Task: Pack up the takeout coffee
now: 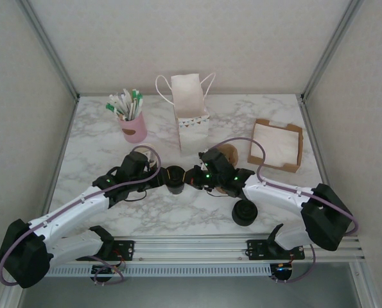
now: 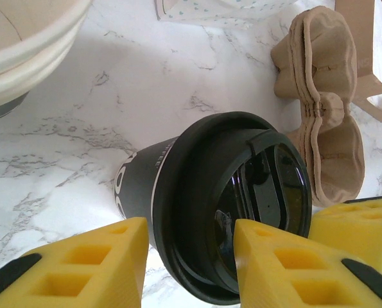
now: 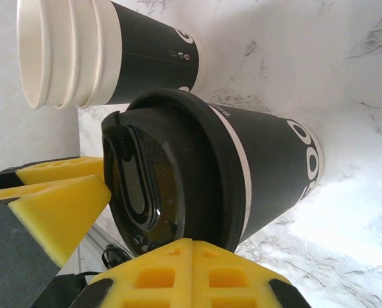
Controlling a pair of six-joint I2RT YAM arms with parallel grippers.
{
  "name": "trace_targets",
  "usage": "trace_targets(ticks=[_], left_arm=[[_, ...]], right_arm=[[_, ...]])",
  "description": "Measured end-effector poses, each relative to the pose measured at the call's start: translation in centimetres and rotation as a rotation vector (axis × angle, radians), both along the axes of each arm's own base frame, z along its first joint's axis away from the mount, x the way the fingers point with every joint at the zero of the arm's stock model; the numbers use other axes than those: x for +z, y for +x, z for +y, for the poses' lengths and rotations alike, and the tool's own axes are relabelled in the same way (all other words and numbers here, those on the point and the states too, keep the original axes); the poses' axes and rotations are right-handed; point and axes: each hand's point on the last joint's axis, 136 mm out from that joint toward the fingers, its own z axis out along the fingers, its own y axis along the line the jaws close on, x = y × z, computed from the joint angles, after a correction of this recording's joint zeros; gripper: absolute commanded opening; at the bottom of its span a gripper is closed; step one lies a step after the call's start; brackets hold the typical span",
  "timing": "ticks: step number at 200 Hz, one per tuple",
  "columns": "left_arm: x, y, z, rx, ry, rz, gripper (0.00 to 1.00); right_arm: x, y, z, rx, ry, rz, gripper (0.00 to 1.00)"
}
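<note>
The takeout coffee (image 1: 174, 183), a dark paper cup with a black lid, stands upright mid-table between my two grippers. In the left wrist view the takeout coffee (image 2: 197, 192) sits under my left gripper (image 2: 191, 224). Its jaws stand apart: one finger is just outside the rim with a sliver of marble showing, and the other lies over the lid top. My right gripper (image 3: 192, 247) is shut, its closed fingers against the lid's rim on the takeout coffee (image 3: 242, 173). From above, the left gripper (image 1: 171, 173) and the right gripper (image 1: 196, 178) flank the cup.
A white paper bag (image 1: 191, 112) stands open behind the cup. A stack of lidless cups (image 3: 94, 54) is close beside it, and a brown pulp carrier (image 1: 228, 154) lies close by on the right. Loose black lids (image 1: 244, 212), a napkin tray (image 1: 277, 144) and a pink stick holder (image 1: 134, 128) also stand around.
</note>
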Motion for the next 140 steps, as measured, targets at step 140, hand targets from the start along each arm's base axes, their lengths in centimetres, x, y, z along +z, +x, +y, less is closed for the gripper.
trace_targets(ticks=[140], left_arm=[[-0.34, 0.27, 0.50, 0.019, -0.008, -0.025, 0.26]], right_arm=[[-0.67, 0.68, 0.83, -0.010, -0.003, 0.011, 0.00]])
